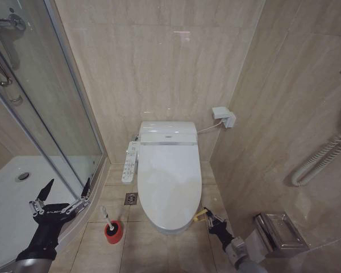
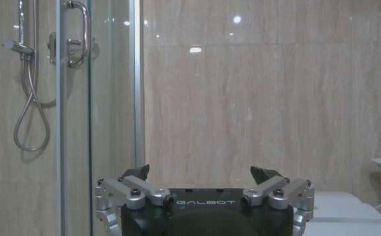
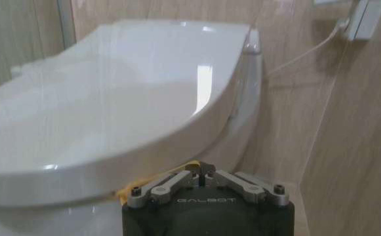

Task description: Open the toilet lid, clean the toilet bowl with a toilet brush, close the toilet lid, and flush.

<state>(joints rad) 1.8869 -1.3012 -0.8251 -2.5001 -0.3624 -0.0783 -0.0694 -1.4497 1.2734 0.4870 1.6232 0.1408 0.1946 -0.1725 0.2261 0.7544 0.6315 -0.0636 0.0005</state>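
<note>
Beige tiled floor (image 1: 96, 242): toilet bowl (image 1: 169, 228), red holder (image 1: 113, 232), drain (image 1: 131, 198).

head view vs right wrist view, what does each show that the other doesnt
Only the head view takes in the left gripper, jaws spread wide beside the glass shower door, the toilet brush standing in its red holder on the floor, the side control panel and the floor drain.

Only the right wrist view gives the low side-on look under the lid's rim, where the lid overhangs the white body below.

Both show the closed toilet lid, its yellow clip, the right gripper closed at that clip, and the wall box with its cable.
</note>
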